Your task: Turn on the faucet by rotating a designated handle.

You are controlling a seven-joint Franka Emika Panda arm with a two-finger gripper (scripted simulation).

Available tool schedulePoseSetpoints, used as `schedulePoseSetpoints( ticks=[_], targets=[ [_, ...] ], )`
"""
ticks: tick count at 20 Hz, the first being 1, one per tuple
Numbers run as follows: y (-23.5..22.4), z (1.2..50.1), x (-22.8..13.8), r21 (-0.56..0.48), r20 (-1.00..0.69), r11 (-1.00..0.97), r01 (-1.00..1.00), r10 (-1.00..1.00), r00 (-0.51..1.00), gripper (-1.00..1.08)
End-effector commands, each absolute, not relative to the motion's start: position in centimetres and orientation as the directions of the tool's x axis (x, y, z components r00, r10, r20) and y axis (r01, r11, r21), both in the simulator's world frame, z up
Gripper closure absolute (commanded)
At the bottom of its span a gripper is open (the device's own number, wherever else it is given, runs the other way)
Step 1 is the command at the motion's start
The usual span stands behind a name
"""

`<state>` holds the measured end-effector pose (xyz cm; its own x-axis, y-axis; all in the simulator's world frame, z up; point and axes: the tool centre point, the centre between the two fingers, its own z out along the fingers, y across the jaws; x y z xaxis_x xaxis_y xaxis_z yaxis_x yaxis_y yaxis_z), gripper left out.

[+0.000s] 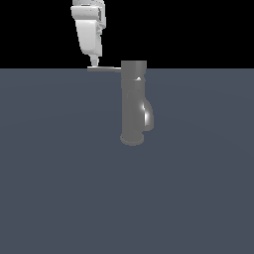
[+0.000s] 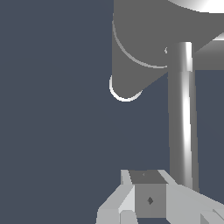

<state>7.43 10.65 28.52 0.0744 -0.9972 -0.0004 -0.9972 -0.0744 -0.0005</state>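
You see the faucet (image 1: 133,104) upright on the floor (image 1: 59,188), its handle (image 1: 104,69) sticking out to the exterior view's left. The gripper (image 1: 93,64) sits at the handle's far end, touching it from above. Fingers apart or together, I cannot tell.

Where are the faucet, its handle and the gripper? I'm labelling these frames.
faucet (image 1: 133,104): exterior view, upright body.
handle (image 1: 105,69): exterior view, middle of rod.
gripper (image 1: 93,62): exterior view, fingertips by the rod's end.
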Motion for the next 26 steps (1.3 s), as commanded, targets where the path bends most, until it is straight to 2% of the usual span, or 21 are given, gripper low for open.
schedulePoseSetpoints(
  ticks=[1, 26],
  targets=[
    [10.5, 28.5, 6.8, 0.001, 0.0, -0.074, -0.997, -0.997, 0.074, 1.08],
    [9.6, 28.5, 0.7, 0.0, 0.0, -0.074, -0.997, -0.997, 0.074, 1.08]
  ],
)
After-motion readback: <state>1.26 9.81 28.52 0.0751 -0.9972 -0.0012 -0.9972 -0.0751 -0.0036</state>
